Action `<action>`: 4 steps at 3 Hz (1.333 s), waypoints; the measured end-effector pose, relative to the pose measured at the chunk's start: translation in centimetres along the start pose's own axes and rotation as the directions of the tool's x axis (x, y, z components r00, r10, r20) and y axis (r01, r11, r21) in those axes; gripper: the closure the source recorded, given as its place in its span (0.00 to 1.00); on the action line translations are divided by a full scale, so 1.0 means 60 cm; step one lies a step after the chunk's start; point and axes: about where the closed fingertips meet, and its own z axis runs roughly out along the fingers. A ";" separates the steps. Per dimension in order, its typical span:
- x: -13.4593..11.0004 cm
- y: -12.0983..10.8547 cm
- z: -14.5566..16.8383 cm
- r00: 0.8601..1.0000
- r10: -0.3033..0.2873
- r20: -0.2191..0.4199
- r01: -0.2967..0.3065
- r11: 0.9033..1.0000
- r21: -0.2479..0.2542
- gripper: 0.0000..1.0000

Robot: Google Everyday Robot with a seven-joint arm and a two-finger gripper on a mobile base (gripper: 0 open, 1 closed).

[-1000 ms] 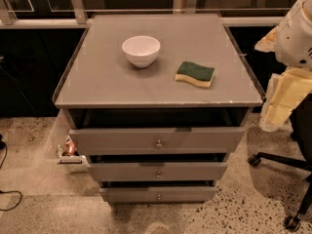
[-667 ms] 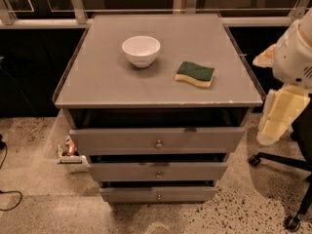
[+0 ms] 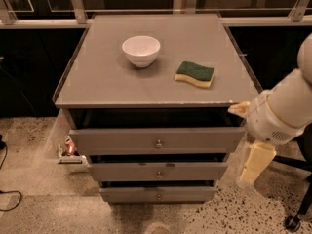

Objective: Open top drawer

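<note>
hovering gripper sits beside top drawer.

Arm: smooth matte white shell made of fat, rounded tubular segments, with the top one running off the right edge. Wrist housing: white, barrel-shaped, with a thin darker seam ringing it and a small speckled grey patch on the underside. Gripper: low at the right of the view, cream to pale yellow, a blocky slab narrowing downward. There's a second small cream tab at the housing's upper left, same material.
</note>
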 end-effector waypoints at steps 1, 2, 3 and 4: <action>0.006 0.006 0.082 0.995 -0.070 0.075 0.071 0.997 -0.012 0.00; 0.006 0.006 0.082 0.995 -0.070 0.075 0.071 0.997 -0.012 0.00; -0.001 -0.010 0.104 0.991 -0.088 0.105 0.087 0.996 0.016 0.00; -0.004 -0.042 0.137 0.984 -0.121 0.134 0.113 0.992 0.065 0.00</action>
